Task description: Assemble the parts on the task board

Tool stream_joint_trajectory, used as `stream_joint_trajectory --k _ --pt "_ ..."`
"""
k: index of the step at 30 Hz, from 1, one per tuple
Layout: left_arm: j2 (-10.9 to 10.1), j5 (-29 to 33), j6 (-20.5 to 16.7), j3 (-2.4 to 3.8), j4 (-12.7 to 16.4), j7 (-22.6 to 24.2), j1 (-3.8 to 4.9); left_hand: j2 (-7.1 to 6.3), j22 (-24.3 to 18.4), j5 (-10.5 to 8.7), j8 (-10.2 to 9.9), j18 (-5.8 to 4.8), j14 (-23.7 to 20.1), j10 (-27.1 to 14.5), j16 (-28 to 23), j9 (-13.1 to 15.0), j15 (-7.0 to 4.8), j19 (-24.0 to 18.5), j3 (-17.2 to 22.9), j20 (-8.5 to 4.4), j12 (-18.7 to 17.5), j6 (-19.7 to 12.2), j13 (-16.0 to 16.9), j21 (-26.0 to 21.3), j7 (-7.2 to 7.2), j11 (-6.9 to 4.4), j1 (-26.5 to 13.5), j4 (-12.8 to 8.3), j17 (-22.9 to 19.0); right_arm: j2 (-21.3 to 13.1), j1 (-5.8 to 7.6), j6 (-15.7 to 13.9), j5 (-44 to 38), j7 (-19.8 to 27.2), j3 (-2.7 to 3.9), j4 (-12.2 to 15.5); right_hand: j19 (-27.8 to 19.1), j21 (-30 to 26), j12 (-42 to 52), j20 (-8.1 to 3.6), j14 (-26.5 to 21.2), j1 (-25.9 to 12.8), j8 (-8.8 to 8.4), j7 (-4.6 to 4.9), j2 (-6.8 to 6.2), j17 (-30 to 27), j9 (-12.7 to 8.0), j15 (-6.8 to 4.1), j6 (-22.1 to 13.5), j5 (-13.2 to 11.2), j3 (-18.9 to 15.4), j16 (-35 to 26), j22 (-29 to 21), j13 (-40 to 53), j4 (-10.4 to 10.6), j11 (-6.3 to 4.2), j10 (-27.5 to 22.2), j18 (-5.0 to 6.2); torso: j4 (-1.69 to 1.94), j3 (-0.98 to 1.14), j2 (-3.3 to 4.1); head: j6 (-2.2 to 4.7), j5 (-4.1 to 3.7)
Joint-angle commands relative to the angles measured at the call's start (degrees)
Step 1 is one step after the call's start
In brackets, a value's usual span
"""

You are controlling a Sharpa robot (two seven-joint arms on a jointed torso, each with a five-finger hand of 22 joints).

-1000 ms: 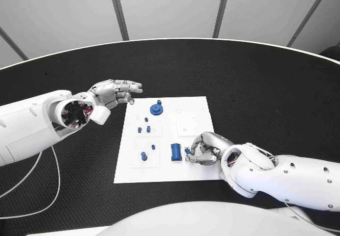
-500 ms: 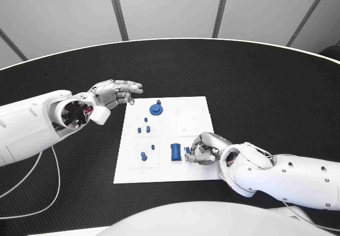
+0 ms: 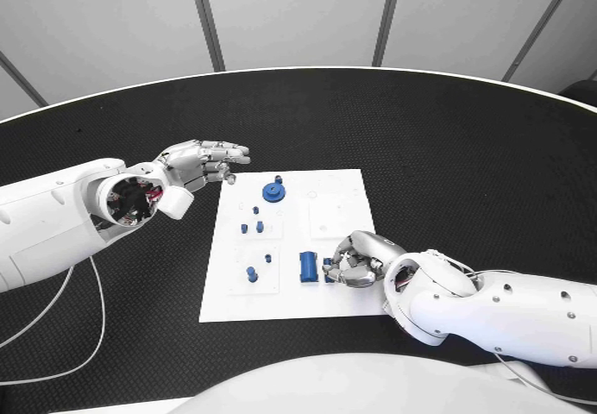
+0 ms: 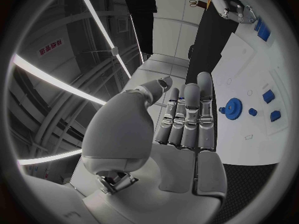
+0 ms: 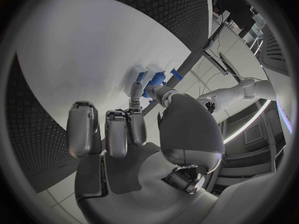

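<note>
Now your right hand [image 3: 355, 263] is curled near a small blue part [image 3: 329, 266] beside the upright blue block [image 3: 307, 266]. Your left hand [image 3: 199, 163] hovers loosely spread, holding nothing, off the task board [image 3: 342, 293], near the blue gear [image 3: 273, 191].

The task board [image 3: 342, 185] lies in the middle of the table [image 3: 473, 147] — the gear part [image 3: 273, 191] sits at its far edge, the block part [image 3: 307, 266] near its front.

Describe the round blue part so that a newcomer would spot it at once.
Find the white task board mid-table. At its far edge, nearest the left hand, sits the gear-like blue part. It alone is a round disc with a knob; the other blue pieces are small pegs or blocks.
</note>
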Motion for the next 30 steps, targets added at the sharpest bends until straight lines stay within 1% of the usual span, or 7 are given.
stream_joint_trajectory --k 1,13,19,20,21,27,30 --pt "-0.01 0.0 0.0 0.0 -0.01 -0.01 0.0 0.59 -0.05 0.19 -0.38 0.88 -0.21 -0.38 0.32 -0.08 0.02 0.19 -0.07 0.14 -0.34 -0.1 0.03 -0.22 0.05 0.18 -0.01 0.3 -0.08 0.01 0.0 -0.1 0.0 0.01 0.0 -0.06 4.24 0.26 0.36 -0.42 5.73 -1.14 0.49 0.23 -0.08 13.92 0.11 -0.42 -0.02 -1.19 -0.52 0.25 12.56 11.07 0.94 -0.4 3.88 -0.75 -0.02 0.01 -0.01 0.0 -0.02" --pt "-0.19 0.0 0.0 0.0 0.07 -0.07 0.0 0.59 -0.05 0.19 -0.38 0.88 -0.21 -0.38 0.32 -0.08 0.02 0.19 -0.07 0.14 -0.34 -0.1 0.03 -0.22 0.05 0.18 -0.01 0.3 -0.08 -0.37 0.0 -0.29 0.0 0.18 0.0 0.04 4.17 -0.07 0.23 -0.42 5.71 -1.83 0.67 0.24 -0.38 13.81 0.23 -0.4 -0.02 -1.57 -1.73 0.21 12.48 11.02 1.79 -0.38 3.85 -0.69 -0.01 0.07 0.03 0.0 0.0" --pt "-0.4 0.0 0.04 0.0 0.21 -0.15 0.0 0.59 -0.05 0.19 -0.38 0.88 -0.21 -0.38 0.32 -0.08 0.02 0.19 -0.07 0.14 -0.34 -0.1 0.03 -0.22 0.05 0.18 -0.01 0.3 -0.08 -2.33 0.0 -0.41 0.0 2.58 -0.01 2.06 4.16 -0.07 0.18 -0.46 5.72 -0.42 0.8 0.12 -0.34 13.85 0.35 -0.47 -0.25 -2.17 -2.13 0.22 12.48 11.02 1.17 -0.48 3.83 -0.69 0.01 0.1 0.06 0.0 0.24" --pt "-0.42 0.0 0.04 0.0 0.22 -0.14 0.0 0.59 -0.05 0.19 -0.38 0.88 -0.21 -0.38 0.32 -0.08 0.02 0.19 -0.07 0.14 -0.34 -0.1 0.03 -0.22 0.05 0.18 -0.01 0.3 -0.08 -2.63 -0.01 -0.28 0.0 2.84 -0.02 2.36 4.13 -0.11 0.22 -0.53 5.7 1.85 0.86 0.05 -0.25 13.8 0.43 -0.59 -0.53 -7.14 -2.15 0.2 12.47 11.07 -0.23 -0.47 3.84 -0.68 0.01 0.1 0.06 0.0 0.24" --pt "-0.44 0.0 0.03 0.0 0.22 -0.12 0.0 0.59 -0.05 0.19 -0.38 0.88 -0.21 -0.38 0.32 -0.08 0.02 0.19 -0.07 0.14 -0.34 -0.1 0.03 -0.22 0.05 0.18 -0.01 0.3 -0.08 -2.95 -0.01 -0.12 0.0 3.12 -0.02 2.69 4.11 -0.16 0.18 -0.52 5.69 2.51 0.86 0.06 -0.41 13.74 0.41 -0.54 -0.59 -8.76 -2.24 0.17 12.46 11.06 -0.61 -0.54 3.82 -0.68 -0.05 0.09 0.03 0.0 0.18" --pt "-0.39 0.0 0.12 0.0 0.18 0.03 0.0 0.59 -0.05 0.19 -0.38 0.88 -0.21 -0.38 0.32 -0.08 0.02 0.19 -0.07 0.14 -0.34 -0.1 0.03 -0.22 0.05 0.18 -0.01 0.3 -0.08 -3.48 -0.01 0.69 0.0 3.86 -0.04 3.22 4.13 -0.01 0.26 -0.5 5.72 3.45 0.83 0.06 -0.52 13.9 0.3 -0.51 -0.61 -11.07 -2.38 0.24 12.5 11.14 -0.96 -0.52 3.85 -0.71 -0.14 0.11 -0.03 0.0 0.16" --pt "-0.36 0.0 0.18 0.0 0.19 0.07 0.0 0.59 -0.05 0.19 -0.38 0.88 -0.21 -0.38 0.32 -0.08 0.02 0.19 -0.07 0.14 -0.34 -0.1 0.03 -0.22 0.05 0.18 -0.01 0.3 -0.08 -3.14 -0.02 1.02 0.0 3.86 -0.05 2.66 4.14 0.02 0.27 -0.5 5.72 3.97 0.82 0.02 -0.49 13.89 0.26 -0.53 -0.61 -11.73 -2.29 0.23 12.5 11.16 -1.22 -0.55 3.86 -0.71 0.06 0.08 -0.02 0.0 0.13"
